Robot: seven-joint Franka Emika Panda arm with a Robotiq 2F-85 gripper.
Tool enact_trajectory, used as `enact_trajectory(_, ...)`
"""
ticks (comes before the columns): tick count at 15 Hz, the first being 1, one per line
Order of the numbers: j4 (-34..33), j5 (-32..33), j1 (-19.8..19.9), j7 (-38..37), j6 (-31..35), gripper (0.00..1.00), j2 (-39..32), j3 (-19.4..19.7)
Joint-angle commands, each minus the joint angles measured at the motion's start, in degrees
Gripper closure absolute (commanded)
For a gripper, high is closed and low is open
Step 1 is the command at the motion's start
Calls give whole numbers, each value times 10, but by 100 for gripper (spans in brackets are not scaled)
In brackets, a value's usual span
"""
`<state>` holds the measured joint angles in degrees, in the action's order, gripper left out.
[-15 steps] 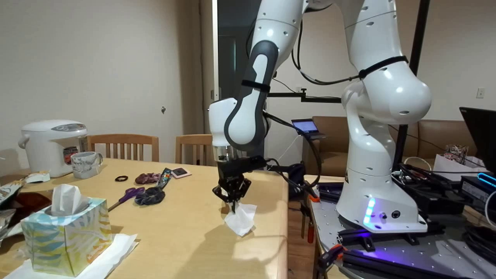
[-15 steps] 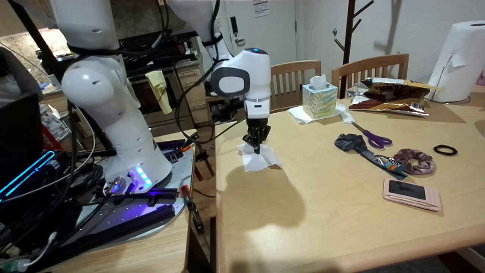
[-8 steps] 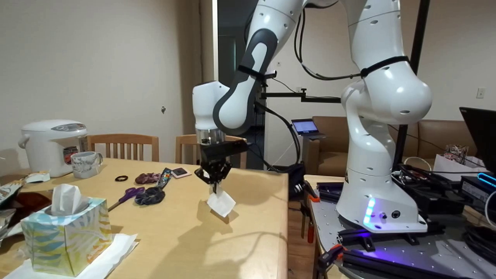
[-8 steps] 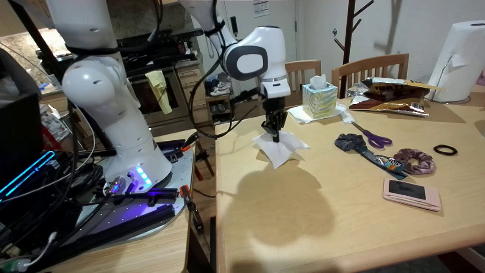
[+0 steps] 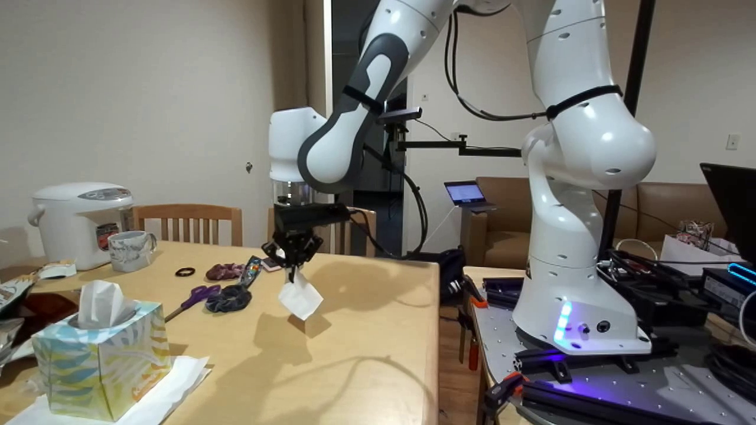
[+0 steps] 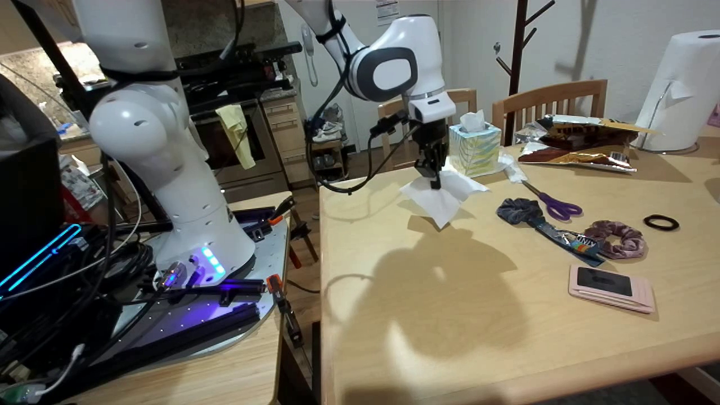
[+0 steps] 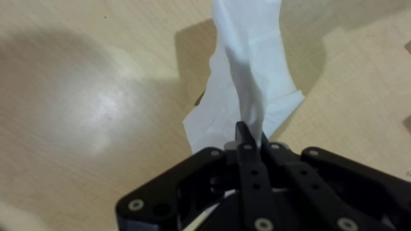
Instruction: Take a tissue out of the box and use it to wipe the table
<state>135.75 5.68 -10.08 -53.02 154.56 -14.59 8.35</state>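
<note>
While I watch remotely, my fingers (image 7: 251, 163) grip the white tissue (image 7: 245, 77), above the tabletop (image 6: 472, 365), the box (image 5: 100, 360) standing apart.

The table (image 6: 540, 304), shared by all views, was faced obliquely from opposite sides in both exterior views and closely from above in the wrist view.
</note>
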Motion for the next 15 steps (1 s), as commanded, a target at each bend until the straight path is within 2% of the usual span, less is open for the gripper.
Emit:
enact_trajectory(1, -47, -20, 19, 35, -2, 100, -40, -27)
enact_trajectory(4, -68, -27, 22, 42, -9, 100, -64, -30)
enact_trajectory(8, -65, -43, 32, 49, -4, 100, -91, -30)
enact_trajectory(15, -49, -119, 57, 78, 17, 100, -127, -43)
